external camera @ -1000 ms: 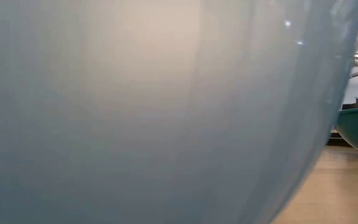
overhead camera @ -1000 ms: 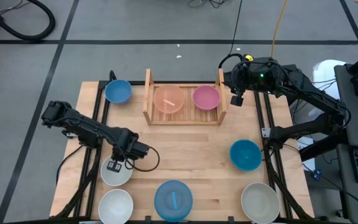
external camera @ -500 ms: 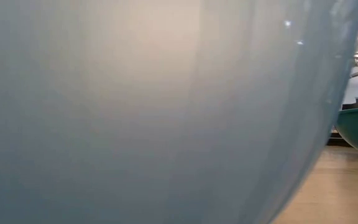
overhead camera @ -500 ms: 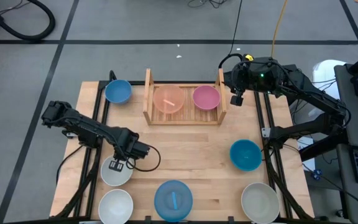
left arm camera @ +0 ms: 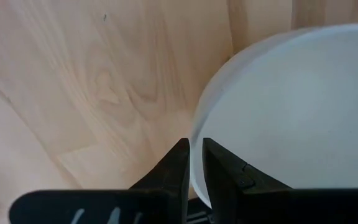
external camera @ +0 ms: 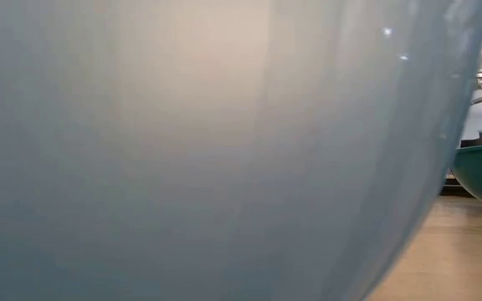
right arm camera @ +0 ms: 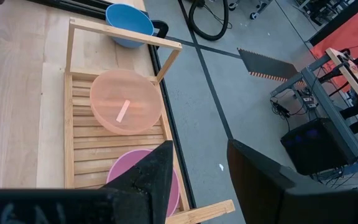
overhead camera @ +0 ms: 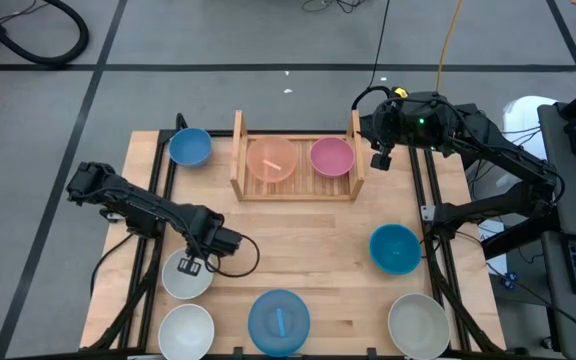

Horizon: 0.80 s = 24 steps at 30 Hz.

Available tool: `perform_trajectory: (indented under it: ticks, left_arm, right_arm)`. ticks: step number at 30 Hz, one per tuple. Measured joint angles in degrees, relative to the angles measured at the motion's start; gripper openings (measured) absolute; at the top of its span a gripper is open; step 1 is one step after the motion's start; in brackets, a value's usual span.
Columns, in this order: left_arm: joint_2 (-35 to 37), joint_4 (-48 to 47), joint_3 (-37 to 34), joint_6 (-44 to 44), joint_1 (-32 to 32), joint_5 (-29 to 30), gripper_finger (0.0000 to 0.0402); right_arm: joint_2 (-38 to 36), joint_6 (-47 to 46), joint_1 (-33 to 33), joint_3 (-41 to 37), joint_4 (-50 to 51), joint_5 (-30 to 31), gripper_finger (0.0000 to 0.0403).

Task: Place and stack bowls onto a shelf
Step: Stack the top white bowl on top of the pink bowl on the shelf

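Note:
My left gripper (overhead camera: 189, 265) is slightly open at the rim of a light grey bowl (overhead camera: 186, 280) at the table's near left; the bowl also shows in the left wrist view (left arm camera: 291, 112). My right gripper (overhead camera: 380, 160) is open and empty beside the right side board of the shelf (overhead camera: 356, 160). A peach bowl (overhead camera: 271, 160) and a pink bowl (overhead camera: 332, 157) sit side by side on the shelf's slatted base; both also show in the right wrist view, the peach bowl (right arm camera: 126, 102) and the pink bowl (right arm camera: 120, 171). My left gripper is at the light grey bowl's rim (left arm camera: 197, 134) on its far side, one finger inside the bowl and one outside. The fingers come from above, pointing down. The bowl stands upright on the table.
A blue bowl (overhead camera: 190, 147) stands at the far left, a teal bowl (overhead camera: 395, 249) at the right, and a white bowl (overhead camera: 186, 332), a blue bowl (overhead camera: 279, 322) and a grey-beige bowl (overhead camera: 418, 326) along the near edge. The blue bowl (external camera: 207, 150) fills the low view.

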<state>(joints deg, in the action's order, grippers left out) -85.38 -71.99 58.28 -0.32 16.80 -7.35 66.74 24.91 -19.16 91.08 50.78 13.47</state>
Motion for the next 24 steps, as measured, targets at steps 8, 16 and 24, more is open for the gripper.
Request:
perform_trajectory:
  ticks: [8,16,24]
  left_arm:
    - [0.0,2.93,0.0,1.12,0.0,-0.1,0.0049]
    - [0.0,3.04,-0.02,1.6,0.0,-0.15,0.0049]
    - [0.0,2.98,-0.02,1.62,0.0,-2.44,0.0049]
  right_arm:
    - [0.0,0.3,0.01,0.0,0.04,0.01,0.0144]
    - [0.0,1.26,0.01,0.01,0.07,0.0,0.0144]
    - [0.0,1.33,0.02,-0.01,0.07,0.0,0.0144]
